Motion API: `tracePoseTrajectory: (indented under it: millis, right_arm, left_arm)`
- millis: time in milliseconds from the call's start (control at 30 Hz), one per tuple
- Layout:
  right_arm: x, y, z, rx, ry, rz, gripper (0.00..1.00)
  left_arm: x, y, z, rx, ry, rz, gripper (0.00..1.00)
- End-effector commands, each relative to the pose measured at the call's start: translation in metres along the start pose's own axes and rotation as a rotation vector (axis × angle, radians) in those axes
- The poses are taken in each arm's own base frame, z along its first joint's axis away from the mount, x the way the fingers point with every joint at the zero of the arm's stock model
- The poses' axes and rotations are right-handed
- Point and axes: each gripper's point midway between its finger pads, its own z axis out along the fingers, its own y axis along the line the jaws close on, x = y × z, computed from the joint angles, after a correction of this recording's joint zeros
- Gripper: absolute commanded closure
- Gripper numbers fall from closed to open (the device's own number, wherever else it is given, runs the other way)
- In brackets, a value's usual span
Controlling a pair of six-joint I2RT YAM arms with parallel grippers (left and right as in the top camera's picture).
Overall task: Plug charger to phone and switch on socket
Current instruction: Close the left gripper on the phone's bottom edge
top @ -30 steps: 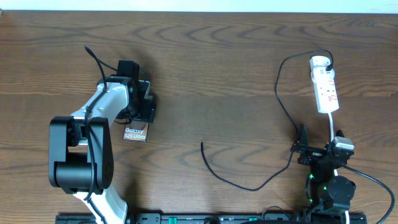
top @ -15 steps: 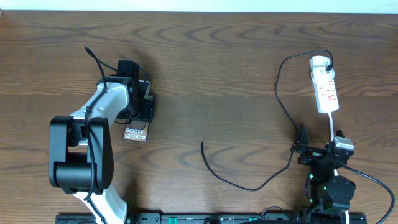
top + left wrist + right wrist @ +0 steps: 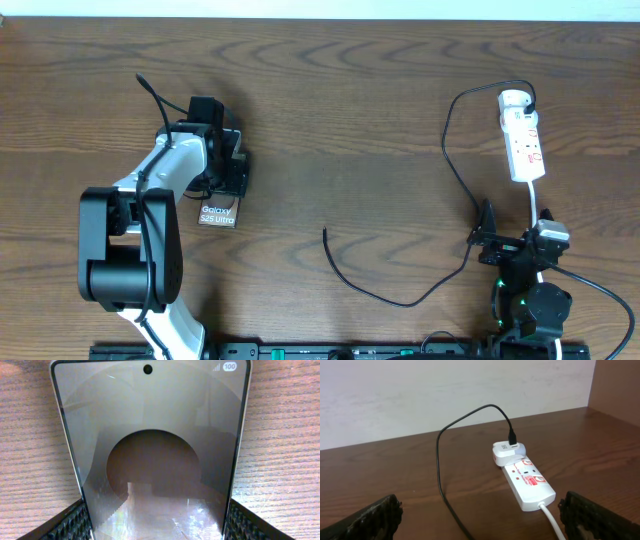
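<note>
The phone (image 3: 218,213) lies flat on the table at the left, its "Galaxy S25 Ultra" lettering showing below my left gripper (image 3: 230,175). In the left wrist view its glossy brownish screen (image 3: 150,460) fills the frame, and my left gripper (image 3: 155,522) has a finger pad against each long edge. The charger cable (image 3: 390,297) runs from a white adapter (image 3: 515,100) on the socket strip (image 3: 524,142) down to a free plug tip (image 3: 324,232) on bare wood. My right gripper (image 3: 487,238) is open and empty, raised near the front, facing the strip (image 3: 527,482) and cable (image 3: 440,460).
The strip's white cord (image 3: 538,205) runs toward the right arm base and shows in the right wrist view (image 3: 552,520). A pale wall stands behind the table's far edge. The black cable loops between the right gripper and the strip.
</note>
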Motion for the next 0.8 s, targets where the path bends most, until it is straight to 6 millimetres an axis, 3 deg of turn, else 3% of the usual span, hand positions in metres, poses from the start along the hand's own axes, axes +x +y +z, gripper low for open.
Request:
tracePoseTrajectory:
  millis: [0, 167, 367, 500, 533, 767]
  right_arm:
    - [0.0004, 0.0007, -0.0003, -0.005, 0.0, -0.011, 0.01]
    - [0.0002, 0.0007, -0.0003, -0.005, 0.0, -0.01, 0.01]
    - [0.0002, 0.0007, -0.0003, -0.005, 0.0, -0.01, 0.01]
    - [0.0002, 0.0007, -0.0003, -0.005, 0.0, -0.01, 0.01]
    - [0.0002, 0.0007, -0.0003, -0.005, 0.0, -0.01, 0.01]
    - [0.0003, 0.0007, -0.0003, -0.005, 0.0, -0.01, 0.01]
  left_arm:
    - [0.0115, -0.01, 0.0077, 0.05, 0.036, -0.002, 0.35]
    - [0.0114, -0.01, 0.0077, 0.05, 0.036, -0.002, 0.42]
    - [0.0114, -0.01, 0.0077, 0.05, 0.036, -0.002, 0.7]
    - [0.0108, -0.0099, 0.0078, 0.05, 0.033, -0.002, 0.82]
    - [0.0107, -0.0099, 0.0078, 0.05, 0.033, -0.002, 0.91]
    - [0.0106, -0.0099, 0.0078, 0.05, 0.033, -0.002, 0.92]
